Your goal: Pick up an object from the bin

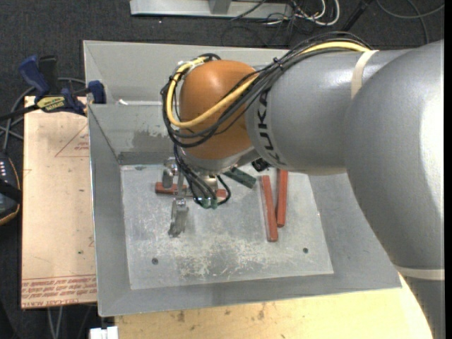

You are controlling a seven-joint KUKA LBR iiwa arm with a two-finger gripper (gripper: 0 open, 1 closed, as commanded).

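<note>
Arm (339,111): one, smooth silver-grey metal, rounded; it reaches in from the right and is cut off by the right edge.
Bin (106,189): one, grey sheet metal with sloping walls; its flat floor is scuffed and scratched pale. Part of the back of the floor is hidden under the arm.
Orange cover (212,111): one, glossy and dome-shaped, on the wrist.
Cables (233,94): a bundle of black ones and one yellow, looped round the cover; the exact count is hard to make out.
Sticks (270,210): two, orange-red, thin and straight, side by side right of centre, upper ends under the arm.
Red-brown flat piece (164,187): one, at the floor's back left, its right part hidden.
Dark green piece (244,178): one, small, mostly hidden.
Pincer (177,219): one, slim grey metal, pointing down by the red-brown flat piece; whether it is apart or together, I cannot tell.
</note>
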